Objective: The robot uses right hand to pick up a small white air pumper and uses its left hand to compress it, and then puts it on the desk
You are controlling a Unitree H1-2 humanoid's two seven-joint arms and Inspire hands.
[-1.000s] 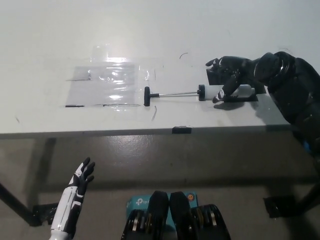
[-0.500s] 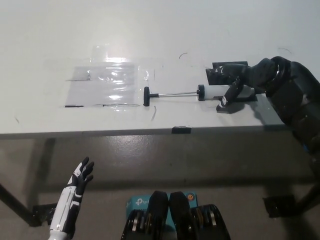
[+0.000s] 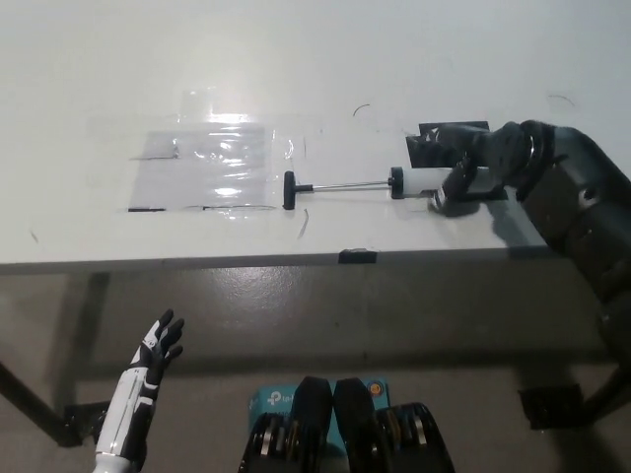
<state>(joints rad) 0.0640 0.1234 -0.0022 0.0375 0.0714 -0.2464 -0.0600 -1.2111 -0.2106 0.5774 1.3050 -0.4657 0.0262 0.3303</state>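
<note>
White air pumper (image 3: pixel 419 181) lying on desk (image 3: pixel 99 79), rod drawn out toward clear plastic sheet (image 3: pixel 212 168) at left. Black right hand (image 3: pixel 471 163) starting to close around barrel. White left hand (image 3: pixel 158 345) below desk edge, fingers spread, empty.

Small white air pumper (image 3: pixel 419 183) flat on the desk (image 3: pixel 394 69) — rod fully extended, black T-handle leftward.

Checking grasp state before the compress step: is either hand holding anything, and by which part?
Right hand is only starting to close around the air pumper at its white barrel, which lies on the desk. Left hand is open below the desk edge, holding nothing.
</note>
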